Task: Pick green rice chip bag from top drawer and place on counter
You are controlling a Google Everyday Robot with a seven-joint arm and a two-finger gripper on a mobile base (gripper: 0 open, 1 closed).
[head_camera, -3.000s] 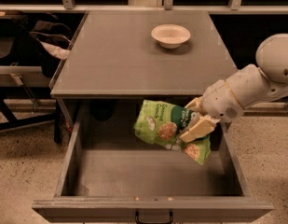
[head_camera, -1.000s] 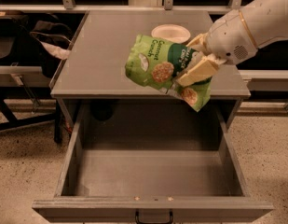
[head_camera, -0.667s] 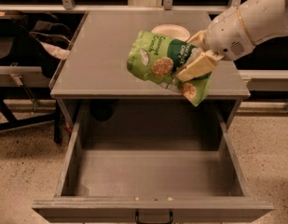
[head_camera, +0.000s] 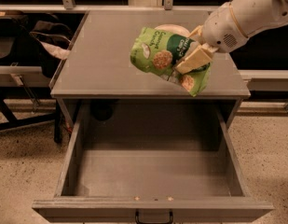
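Note:
The green rice chip bag hangs in the air above the right part of the grey counter. My gripper comes in from the upper right and is shut on the bag's right side; a cream finger lies across it. The bag is tilted, with its lower corner over the counter's front edge. The top drawer stands pulled out below, its grey bottom bare, with a dark handle on its front.
A white bowl sits on the counter behind the bag, mostly hidden by it. A dark chair with a bag stands left of the cabinet. Speckled floor lies on both sides of the drawer.
My gripper has lifted the bag out of the drawer and carried it up and back over the counter. In the last second it moved slightly further back.

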